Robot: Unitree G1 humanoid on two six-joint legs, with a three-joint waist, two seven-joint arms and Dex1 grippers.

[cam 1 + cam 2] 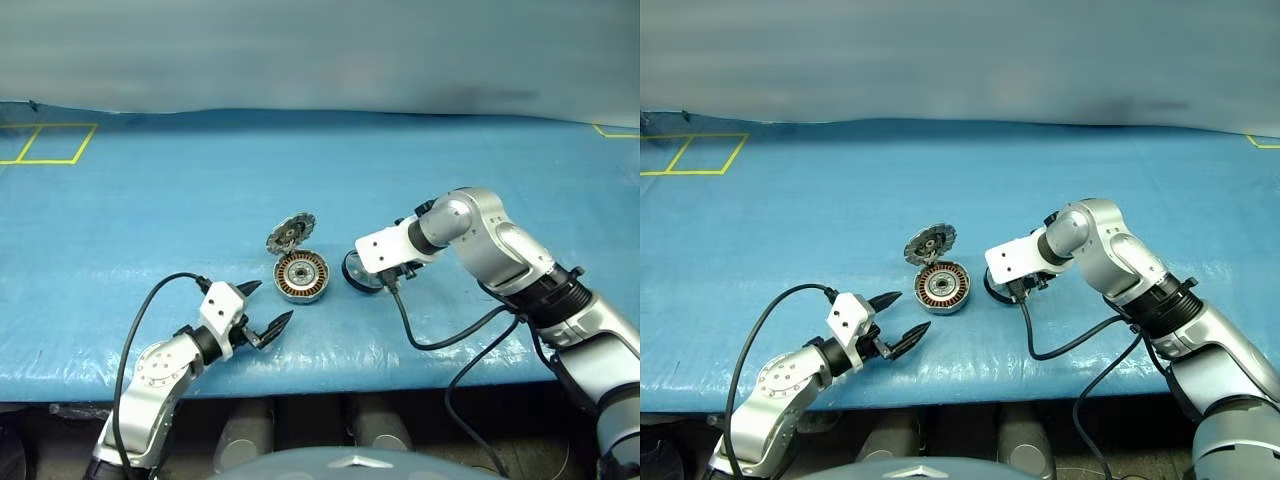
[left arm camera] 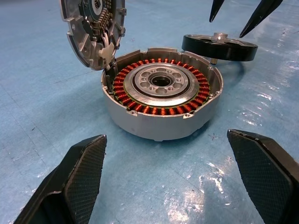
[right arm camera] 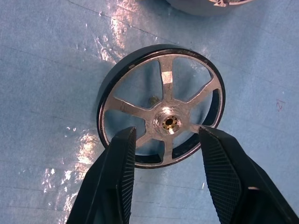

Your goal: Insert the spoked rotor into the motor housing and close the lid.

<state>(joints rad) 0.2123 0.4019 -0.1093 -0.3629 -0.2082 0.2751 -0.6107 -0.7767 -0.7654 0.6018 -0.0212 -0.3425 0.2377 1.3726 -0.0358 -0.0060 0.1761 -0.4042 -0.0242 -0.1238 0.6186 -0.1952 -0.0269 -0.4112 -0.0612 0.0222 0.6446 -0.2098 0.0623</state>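
On a blue sheet-covered table (image 1: pixel 120 220), the motor housing (image 1: pixel 301 276) lay open, its copper windings ringing a silver hub, with the lid (image 1: pixel 290 234) standing tilted upright at its far rim. Just beside the housing, on the robot's right, the spoked rotor (image 3: pixel 161 105) rested on the sheet. The right gripper (image 3: pixel 166 142) pointed steeply down over it, its two black fingers partly spread either side of the hub above the spokes, gripping nothing. The left gripper (image 1: pixel 262 308) hovered near the housing's front-left, jaws spread wide and empty, aimed at the housing.
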